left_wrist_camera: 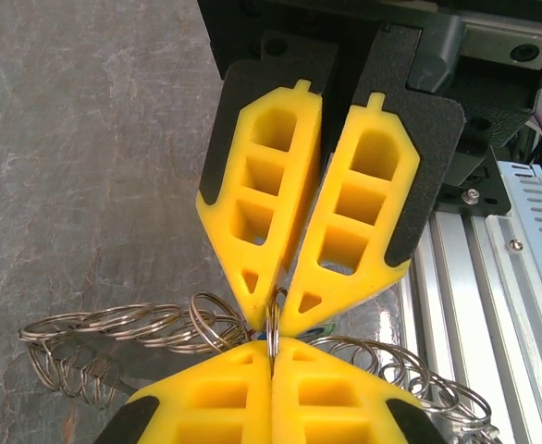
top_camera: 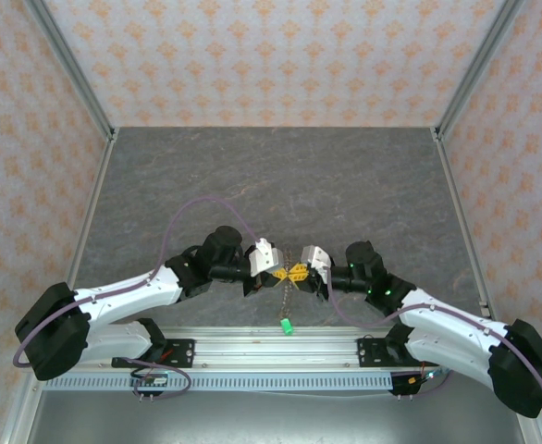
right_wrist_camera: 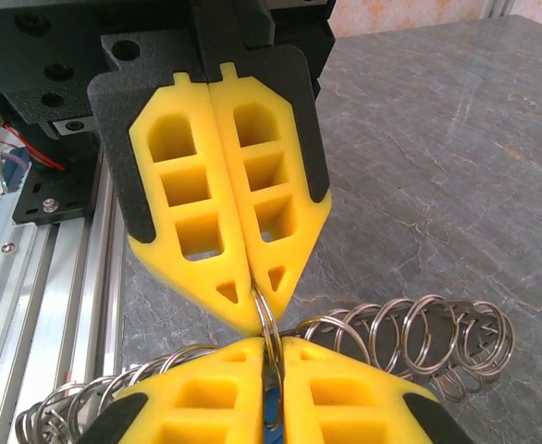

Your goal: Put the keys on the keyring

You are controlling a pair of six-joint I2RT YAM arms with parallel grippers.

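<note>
Top external view: the grey table (top_camera: pixel 271 176) carries both arms. The left arm (top_camera: pixel 123 296) and the right arm (top_camera: pixel 437 324) reach inward, and they meet near the middle of the near edge. The left gripper (top_camera: pixel 288 274) and the right gripper (top_camera: pixel 305 272) stand tip to tip, with their yellow fingers almost touching.

Left wrist view: the keyring (left_wrist_camera: pixel 151 324) is a chain of linked silvery wire rings. It trails away to both sides of the fingertips. The left jaws are closed, with one ring pinched at their tips.

Right wrist view: the right jaws stand slightly apart. The same ring passes through the slit, which is wider than the ring wire. A blue tag (right_wrist_camera: pixel 271 412) shows low in that slit.

Top external view: the chain runs from the fingertips toward the near edge. It ends at the green tag (top_camera: pixel 287 326), just beside the aluminium rail (top_camera: pixel 271 350).
</note>
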